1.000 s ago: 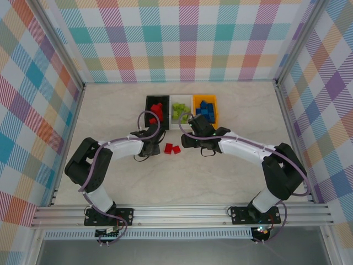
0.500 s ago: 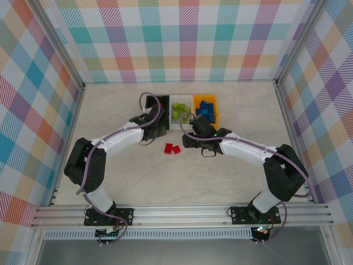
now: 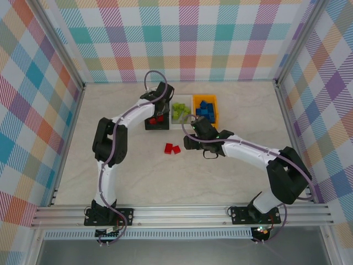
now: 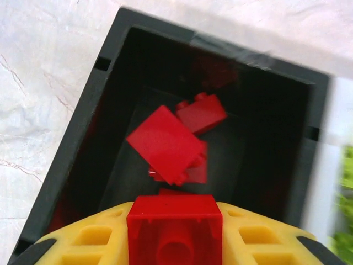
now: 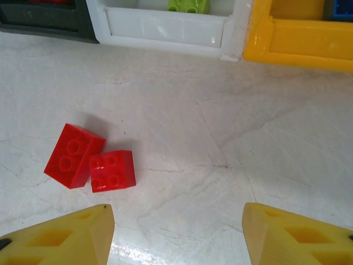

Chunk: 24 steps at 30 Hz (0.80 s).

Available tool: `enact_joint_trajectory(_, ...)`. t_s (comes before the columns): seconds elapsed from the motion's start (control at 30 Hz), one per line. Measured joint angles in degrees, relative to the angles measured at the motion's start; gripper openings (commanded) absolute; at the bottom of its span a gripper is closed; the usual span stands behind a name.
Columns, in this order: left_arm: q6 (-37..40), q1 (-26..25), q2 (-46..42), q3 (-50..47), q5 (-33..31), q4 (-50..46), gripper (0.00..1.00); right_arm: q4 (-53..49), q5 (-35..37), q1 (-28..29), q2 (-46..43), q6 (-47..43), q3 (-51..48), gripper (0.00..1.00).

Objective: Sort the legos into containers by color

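left arm: left fingers (image 4: 105,221) at the bottom edge of the wrist frame, closed on a red brick (image 4: 175,229). the brick sits squarely between them, hollow underside toward the camera. the fingers hang above the black bin (image 4: 83,138), which fills the middle of that frame. a few loose red bricks (image 4: 165,143) lie piled on the bin floor at centre, one flat face up. i cannot count the ones underneath.

right arm: right fingers (image 5: 66,234) spread wide, one tip in each lower corner of the wrist frame, holding nothing. they are low over the bare tabletop (image 5: 220,138).

two red bricks lie on the tabletop, left of centre in the right wrist frame, studs up. the larger one (image 5: 73,154) is tilted and touches the smaller one (image 5: 113,170) along one side.

bins: in a row across the top of the same frame, black at far left, then the white bin (image 5: 165,26), then the orange-yellow bin (image 5: 298,38). overhead, green bricks (image 3: 179,110) are in the white one and blue bricks (image 3: 205,109) in the orange-yellow one.
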Motion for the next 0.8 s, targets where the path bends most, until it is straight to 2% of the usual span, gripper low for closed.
enact_joint_trajectory(0.1, 0.09, 0.33, 1.79, 0.90, 0.37, -1.05, 0.64, 0.15, -1.84, 0.00, -0.37, -0.02, -0.81, 0.67)
enact_joint_trajectory(0.17, -0.63, 0.31, 1.55, 0.87, 0.57, -0.92, 0.73, 0.35, -2.99, 0.00, -0.42, -0.02, -1.31, 0.68)
enact_joint_trajectory(0.33, -0.33, -0.68, -4.42, -2.69, 1.90, 0.55, 0.85, 0.87, -5.86, 0.04, 0.90, -0.04, -1.70, 0.66)
enact_joint_trajectory(0.47, -0.55, -3.04, -16.44, -12.04, 3.17, 3.39, 0.96, 1.29, -6.82, 0.90, 6.25, -0.50, -1.44, 0.64)
enact_joint_trajectory(0.53, -1.14, -4.55, -23.34, -17.44, 3.87, 5.51, 1.00, 1.14, -6.95, 1.95, 9.33, -0.96, -0.87, 0.64)
enact_joint_trajectory(0.67, -2.64, -7.19, -37.05, -30.91, 5.42, 9.68, 1.00, -0.55, -5.79, 4.28, 13.66, -2.47, 1.95, 0.66)
enact_joint_trajectory(0.8, -4.68, -7.34, -45.51, -44.24, 5.84, 11.41, 1.00, -0.09, -5.60, 5.40, 16.39, -3.76, 5.88, 0.63)
